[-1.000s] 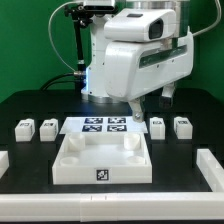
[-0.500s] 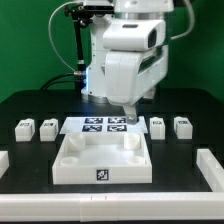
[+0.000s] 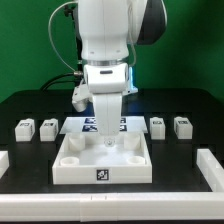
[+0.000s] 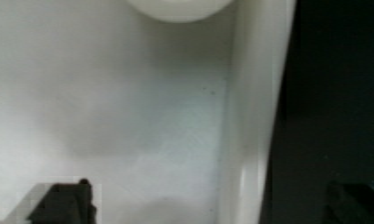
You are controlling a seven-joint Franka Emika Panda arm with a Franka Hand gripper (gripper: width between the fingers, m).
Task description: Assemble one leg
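Since the frame half a second earlier, the arm has swung from the exterior view's right to the centre and lowered its gripper [image 3: 106,142] to the tray's back wall. Exterior view: the gripper hangs vertically astride the tray's back wall, masking the middle of the marker board [image 3: 74,125]. Four legs stand apart from it on the black table [image 3: 30,100]: the inner right leg [image 3: 157,126] at about 2 o'clock from the gripper, the inner left leg [image 3: 47,127] at about 10 o'clock, and the outer right leg [image 3: 182,126] and outer left leg [image 3: 24,128] beyond them. Each is a squat, matt white block with a tagged face; its long axis cannot be told. Wrist view: the dark fingertips [image 4: 59,203] stand well apart with the tray's wall between them, so the tool is released. Beneath lie smooth white tray plastic and a round socket [image 4: 180,8]. The coming move probably goes further down over the tray's wall; both inner legs are about equally near.
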